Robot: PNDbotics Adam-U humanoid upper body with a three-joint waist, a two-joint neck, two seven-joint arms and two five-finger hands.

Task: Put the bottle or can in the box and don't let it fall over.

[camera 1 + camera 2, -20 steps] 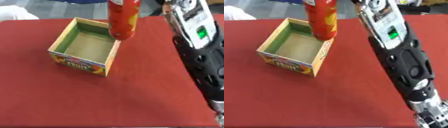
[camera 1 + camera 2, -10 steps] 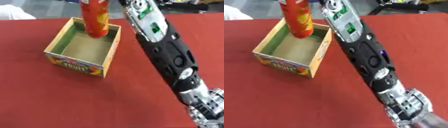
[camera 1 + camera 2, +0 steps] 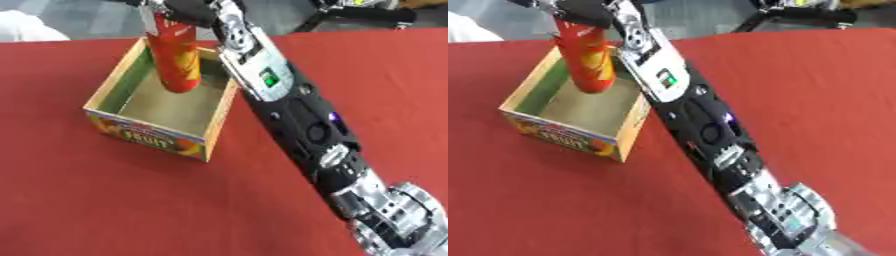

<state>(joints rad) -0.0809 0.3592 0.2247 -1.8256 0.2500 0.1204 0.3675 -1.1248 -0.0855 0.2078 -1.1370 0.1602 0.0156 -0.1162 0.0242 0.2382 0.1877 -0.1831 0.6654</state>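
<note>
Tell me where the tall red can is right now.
The tall red can is upright at the upper left of the left eye view, held at its top by the right hand, its lower end inside the open cardboard fruit box.

A lab or test room is being suggested by what is seen. A table is being covered by a plain red cloth, laid out as a work surface. Beyond its far edge, a grey floor is being shown, with black stand legs being spread across it, and something white is being cut off at the corner.
</note>
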